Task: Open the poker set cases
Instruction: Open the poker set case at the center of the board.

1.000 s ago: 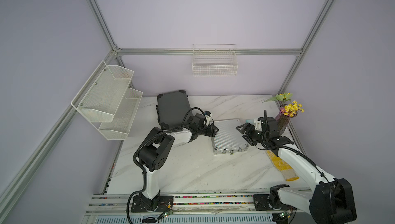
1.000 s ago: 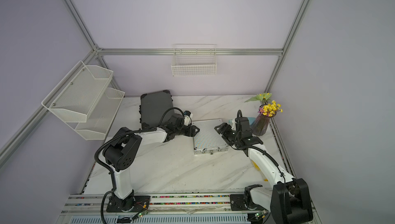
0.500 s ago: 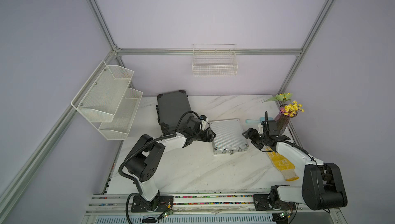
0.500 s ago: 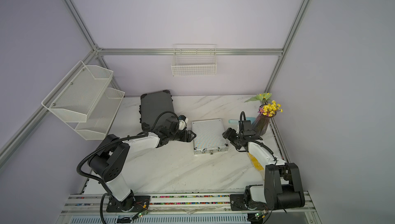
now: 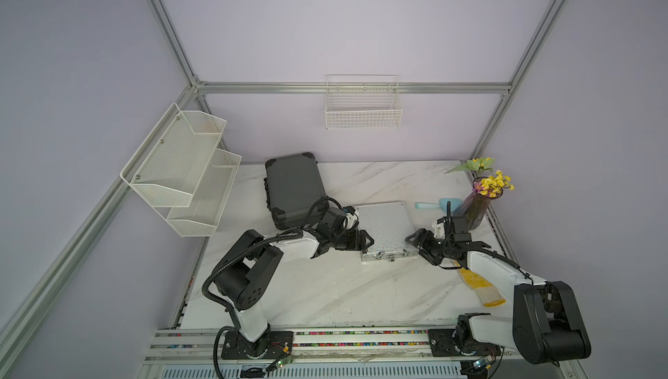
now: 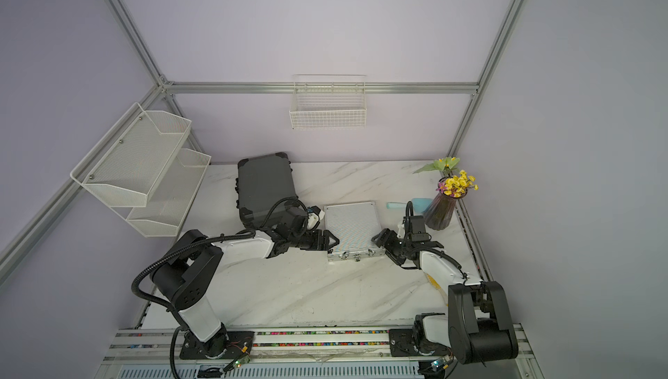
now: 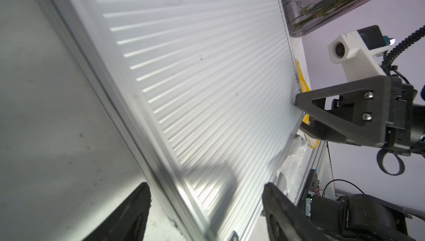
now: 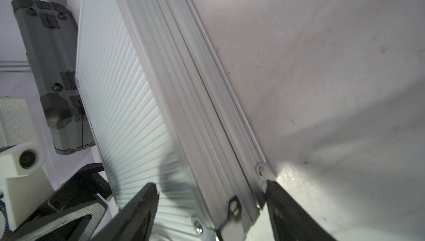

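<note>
The smaller ribbed silver case (image 5: 385, 227) (image 6: 352, 227) lies flat and closed mid-table, latches facing the front. My left gripper (image 5: 365, 241) (image 6: 334, 241) is at its front left corner, my right gripper (image 5: 412, 241) (image 6: 377, 241) at its front right corner. In the left wrist view the left gripper (image 7: 207, 207) is open, straddling the silver case (image 7: 195, 79) at its edge. In the right wrist view the right gripper (image 8: 211, 207) is open astride the corner of the silver case (image 8: 128, 104); one finger (image 8: 282, 207) touches its lower rim. The larger dark grey case (image 5: 294, 189) (image 6: 265, 187) (image 8: 50, 67) lies closed at the back left.
A vase of yellow flowers (image 5: 477, 207) and a blue scoop (image 5: 439, 204) stand right of the silver case. A yellow object (image 5: 477, 283) lies under the right arm. White mesh shelves (image 5: 180, 175) hang on the left wall, a wire basket (image 5: 363, 110) on the back wall.
Both grippers have slid forward along the sides of the silver case to its front corners. Neither case has moved.
</note>
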